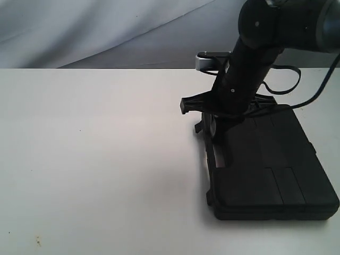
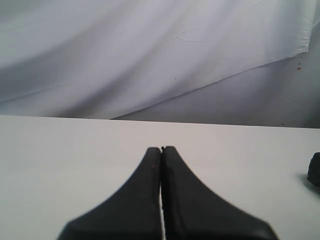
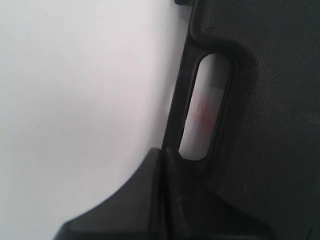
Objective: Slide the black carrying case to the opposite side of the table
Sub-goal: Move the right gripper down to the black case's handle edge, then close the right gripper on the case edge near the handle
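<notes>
Right end effector (image 3: 163,151) has its fingers pressed together, tips in the air above the handle (image 3: 176,107) of the black carrying case (image 1: 271,170) — which lies flat on the white worktop (image 1: 95,159), at the right of the exterior view. Left end effector (image 2: 161,150) — likewise closed, holding nothing — sits high over the worktop
</notes>
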`<control>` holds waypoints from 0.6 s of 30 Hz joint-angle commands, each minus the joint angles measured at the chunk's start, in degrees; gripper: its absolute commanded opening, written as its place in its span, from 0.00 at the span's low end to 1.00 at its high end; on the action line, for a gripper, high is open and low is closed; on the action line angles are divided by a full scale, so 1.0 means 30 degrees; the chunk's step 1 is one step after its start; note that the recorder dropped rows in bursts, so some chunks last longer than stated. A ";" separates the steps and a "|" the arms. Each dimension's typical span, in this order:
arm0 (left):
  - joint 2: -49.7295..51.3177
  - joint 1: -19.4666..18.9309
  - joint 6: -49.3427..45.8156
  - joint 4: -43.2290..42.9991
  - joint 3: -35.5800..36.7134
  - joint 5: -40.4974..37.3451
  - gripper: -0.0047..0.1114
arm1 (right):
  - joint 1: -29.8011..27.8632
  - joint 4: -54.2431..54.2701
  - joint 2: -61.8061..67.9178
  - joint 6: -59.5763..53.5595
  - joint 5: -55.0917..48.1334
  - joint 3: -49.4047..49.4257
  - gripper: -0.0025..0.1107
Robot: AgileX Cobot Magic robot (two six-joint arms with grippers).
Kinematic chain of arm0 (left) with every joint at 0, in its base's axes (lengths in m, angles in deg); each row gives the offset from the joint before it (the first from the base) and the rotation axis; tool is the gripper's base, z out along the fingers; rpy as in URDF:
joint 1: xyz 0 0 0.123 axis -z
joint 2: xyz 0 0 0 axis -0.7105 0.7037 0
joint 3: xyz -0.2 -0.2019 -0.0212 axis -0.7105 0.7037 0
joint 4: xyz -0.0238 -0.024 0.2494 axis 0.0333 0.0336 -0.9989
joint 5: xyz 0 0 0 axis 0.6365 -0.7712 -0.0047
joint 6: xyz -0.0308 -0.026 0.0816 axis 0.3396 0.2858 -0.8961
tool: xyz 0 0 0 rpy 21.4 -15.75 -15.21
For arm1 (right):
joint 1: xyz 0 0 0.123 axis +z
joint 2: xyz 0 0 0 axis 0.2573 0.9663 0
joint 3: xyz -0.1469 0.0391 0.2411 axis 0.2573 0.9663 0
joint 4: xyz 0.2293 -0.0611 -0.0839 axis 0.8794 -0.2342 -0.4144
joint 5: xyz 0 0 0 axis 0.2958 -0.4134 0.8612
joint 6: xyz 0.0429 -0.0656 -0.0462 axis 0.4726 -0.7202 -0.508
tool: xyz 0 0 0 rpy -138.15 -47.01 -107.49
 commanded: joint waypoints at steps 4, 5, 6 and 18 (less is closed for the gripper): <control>-0.0076 -0.0069 0.0038 0.0082 0.0082 0.0054 0.04 | 0.0006 0.0187 0.0719 0.0745 0.0245 -0.0178 0.02; -0.0076 -0.0069 0.0038 0.0082 0.0082 0.0054 0.04 | 0.0006 0.0187 0.0751 0.0803 0.0310 -0.0178 0.02; -0.0076 -0.0069 0.0038 0.0082 0.0082 0.0054 0.04 | 0.0006 0.0187 0.0796 0.0839 0.0435 -0.0178 0.02; -0.0076 -0.0069 0.0038 0.0082 0.0082 0.0054 0.04 | 0.0006 0.0147 0.0804 0.1096 0.1204 -0.0178 0.06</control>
